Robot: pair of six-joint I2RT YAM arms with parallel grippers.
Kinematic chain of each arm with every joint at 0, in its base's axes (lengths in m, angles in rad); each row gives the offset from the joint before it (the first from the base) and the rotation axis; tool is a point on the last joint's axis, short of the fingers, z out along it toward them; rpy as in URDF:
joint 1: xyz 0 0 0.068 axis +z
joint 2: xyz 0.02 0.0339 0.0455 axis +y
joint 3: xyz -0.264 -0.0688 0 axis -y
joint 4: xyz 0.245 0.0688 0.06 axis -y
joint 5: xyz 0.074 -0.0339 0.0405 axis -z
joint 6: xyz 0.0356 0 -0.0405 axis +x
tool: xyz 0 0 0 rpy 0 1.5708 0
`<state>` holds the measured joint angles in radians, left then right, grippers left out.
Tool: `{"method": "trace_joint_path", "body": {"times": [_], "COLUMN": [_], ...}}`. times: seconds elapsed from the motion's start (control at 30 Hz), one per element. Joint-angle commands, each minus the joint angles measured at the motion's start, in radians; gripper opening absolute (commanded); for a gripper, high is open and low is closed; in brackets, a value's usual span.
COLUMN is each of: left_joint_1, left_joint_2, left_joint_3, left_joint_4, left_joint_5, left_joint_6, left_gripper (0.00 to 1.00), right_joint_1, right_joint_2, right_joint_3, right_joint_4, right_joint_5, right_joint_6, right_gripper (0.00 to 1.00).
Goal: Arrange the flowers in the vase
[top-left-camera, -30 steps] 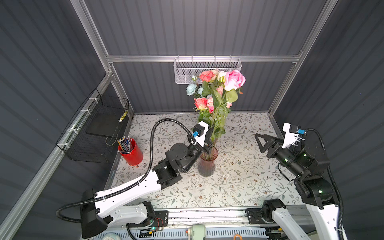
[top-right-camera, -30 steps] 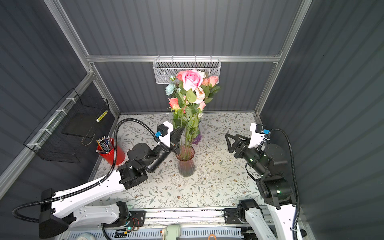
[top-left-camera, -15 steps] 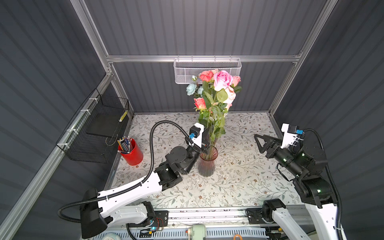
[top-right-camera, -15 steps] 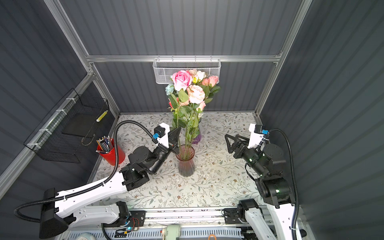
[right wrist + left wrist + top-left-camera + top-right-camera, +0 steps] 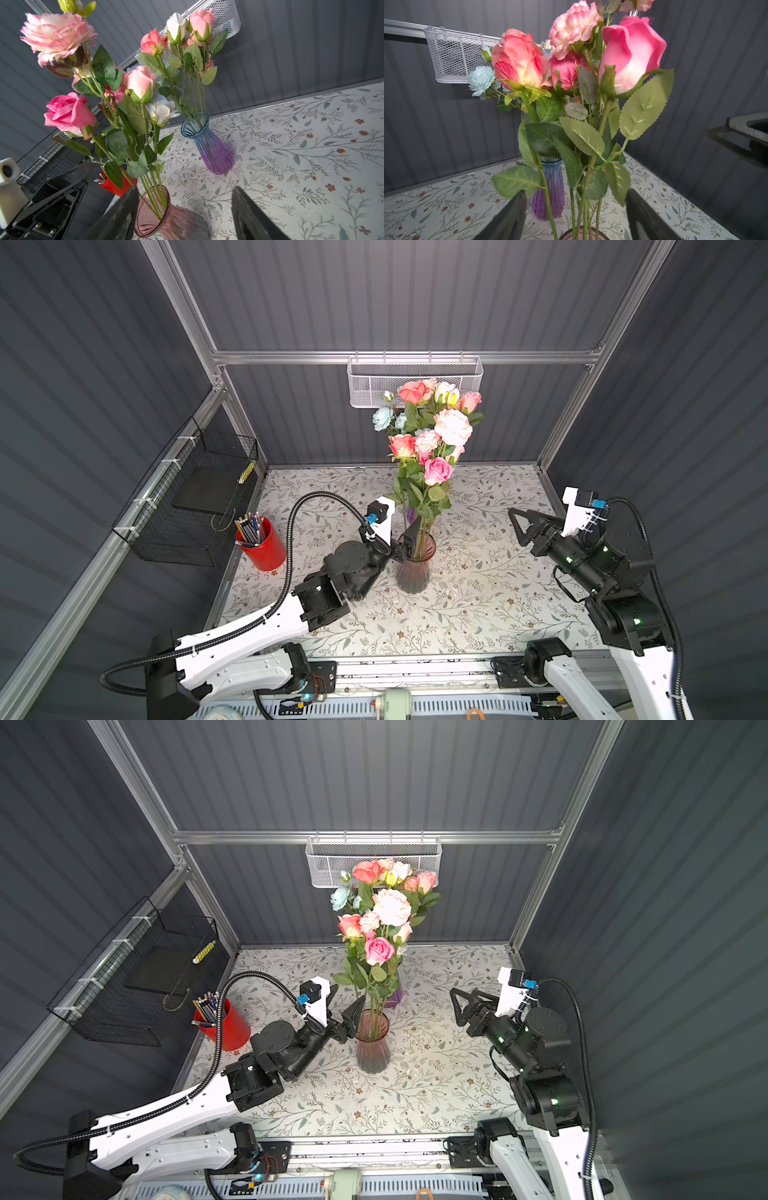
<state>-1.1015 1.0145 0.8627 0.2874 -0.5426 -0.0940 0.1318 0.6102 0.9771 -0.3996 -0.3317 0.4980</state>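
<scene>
Shows left gripper (image 5: 575, 199) spread wide, stems of the flowers (image 5: 629, 52) between its jaws, maybe untouched, standing in pink vase (image 5: 151, 216) just below. Shows right gripper (image 5: 184, 193) parted, empty, well apart.

— Where's the left arm (image 5: 257, 622)?
— It reaches from the near left up toward the middle, white link low and dark wrist raised.
— And the left gripper (image 5: 576, 193)?
— Pointing far and slightly right, jaws wide apart.
— What about the right arm (image 5: 623, 614)?
— Folded upright at the near right, elbow bent.
— And the right gripper (image 5: 184, 188)?
— Raised and aimed left toward the middle, jaws spread too, well apart from the left one.
</scene>
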Motion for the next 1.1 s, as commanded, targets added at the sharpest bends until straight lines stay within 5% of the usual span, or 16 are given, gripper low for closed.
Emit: {"method": "trace_joint_path", "body": {"times": [0.0, 0.17, 0.37, 0.4, 0.43, 0.57, 0.67, 0.8, 0.97, 1.07], "left_joint_1": [-0.001, -0.001, -0.001, -0.001, -0.001, -0.001, -0.001, -0.001, 0.016, 0.167], "left_joint_2": [-0.038, -0.127, -0.255, -0.268, -0.277, -0.287, -0.29, -0.317, -0.286, -0.183], "left_joint_3": [0.009, 0.009, 0.057, 0.067, 0.081, 0.117, 0.08, -0.132, -0.562, -0.705], "left_joint_4": [-0.073, -0.183, -0.429, -0.477, -0.542, -0.815, -0.948, -0.692, 0.309, 0.723], "left_joint_5": [-0.019, -0.063, -0.168, -0.203, -0.258, -0.512, -0.659, -0.784, -0.595, -0.513], "left_joint_6": [-0.013, -0.014, -0.035, -0.047, -0.07, -0.234, -0.408, -0.322, 0.425, 0.523], "left_gripper": [0.85, 0.99, 1.0, 1.0, 1.0, 1.0, 1.0, 1.0, 0.99, 0.99], "right_joint_1": [0.003, 0.002, 0.002, 0.002, 0.003, 0.003, 0.003, 0.003, 0.003, 0.003], "right_joint_2": [0.0, 0.005, 0.015, 0.02, 0.025, 0.046, 0.044, 0.029, 0.01, 0.012], "right_joint_3": [-0.008, -0.007, -0.006, -0.004, -0.005, -0.005, -0.049, -0.174, -0.315, -0.363], "right_joint_4": [0.001, -0.014, -0.01, -0.015, -0.018, -0.044, -0.034, 0.118, 0.311, 0.389], "right_joint_5": [0.018, 0.028, 0.039, 0.041, 0.045, 0.096, 0.202, 0.238, 0.262, 0.25], "right_joint_6": [0.007, -0.002, -0.006, -0.009, -0.014, -0.033, 0.087, 0.022, -0.08, -0.203], "right_gripper": [0.72, 0.72, 0.79, 0.97, 0.99, 0.99, 0.99, 0.99, 0.99, 0.99]}}
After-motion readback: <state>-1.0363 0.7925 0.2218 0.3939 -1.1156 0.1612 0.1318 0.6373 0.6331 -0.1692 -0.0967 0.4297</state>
